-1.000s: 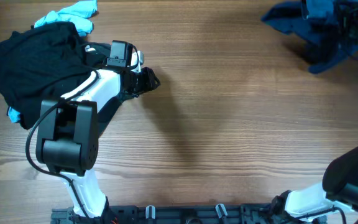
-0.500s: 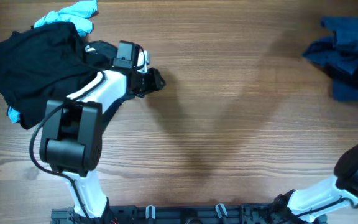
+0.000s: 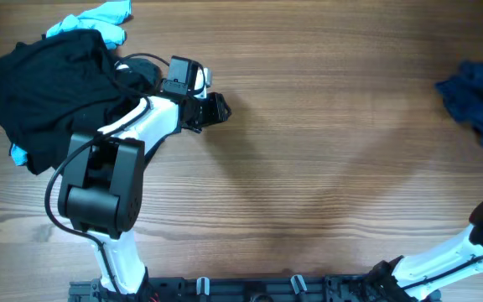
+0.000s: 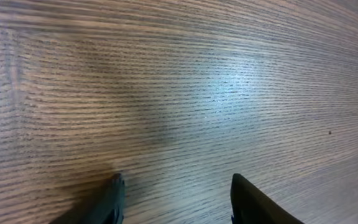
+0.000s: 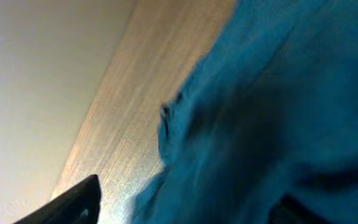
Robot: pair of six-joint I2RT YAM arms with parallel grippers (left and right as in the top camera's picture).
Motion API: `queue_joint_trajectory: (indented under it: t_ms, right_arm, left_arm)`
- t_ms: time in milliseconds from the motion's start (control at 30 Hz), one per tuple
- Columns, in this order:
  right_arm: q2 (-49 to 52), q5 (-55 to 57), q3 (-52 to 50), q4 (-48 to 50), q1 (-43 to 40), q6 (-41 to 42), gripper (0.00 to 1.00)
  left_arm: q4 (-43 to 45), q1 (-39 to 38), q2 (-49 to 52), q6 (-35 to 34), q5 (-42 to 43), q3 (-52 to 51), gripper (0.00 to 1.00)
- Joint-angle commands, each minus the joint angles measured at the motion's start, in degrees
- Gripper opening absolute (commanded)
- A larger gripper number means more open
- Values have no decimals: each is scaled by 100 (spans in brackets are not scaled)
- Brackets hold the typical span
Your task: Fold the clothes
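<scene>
Overhead view: left claw (image 3: 216, 107) sits low over the bare wooden tabletop (image 3: 309, 176), just right of a heap of black clothing (image 3: 44, 84). A light blue cloth (image 3: 99, 18) pokes out from behind the heap at the top left edge, with another bit at the lower left. A dark blue garment (image 3: 480, 96) lies crumpled at the far right edge, well apart from the heap.

Left wrist view: left claw (image 4: 179, 202) has its fingers spread with only wood grain between them, holding nothing.

Right wrist view is blurred. The dark blue garment (image 5: 278, 112) fills most of the frame, tabletop beside it. One dark finger (image 5: 73, 202) of the right claw (image 5: 182, 208) shows at the bottom left. This claw is open and does not have hold of the cloth.
</scene>
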Motion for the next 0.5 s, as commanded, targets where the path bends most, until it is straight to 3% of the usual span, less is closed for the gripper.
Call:
queue_joint_trajectory:
  t_ms: [0, 133, 233, 333, 467]
  right_arm:
    - [31, -326, 186, -146, -109, 431, 95]
    - [-79, -614, 205, -570, -109, 570, 97]
    - [-389, -931, 245, -1029, -109, 479, 91]
    - [-909, -1353, 247, -1694, -109, 111, 74]
    - [-1364, -1231, 245, -2282, -109, -205, 22]
  left_arm:
    - [61, -33, 83, 72, -116, -83, 55]
    - [59, -33, 83, 72, -116, -83, 55]
    - [61, -33, 83, 72, -116, -83, 56]
    - [66, -33, 83, 72, -116, -83, 55]
    - [105, -33, 83, 72, -116, -83, 55]
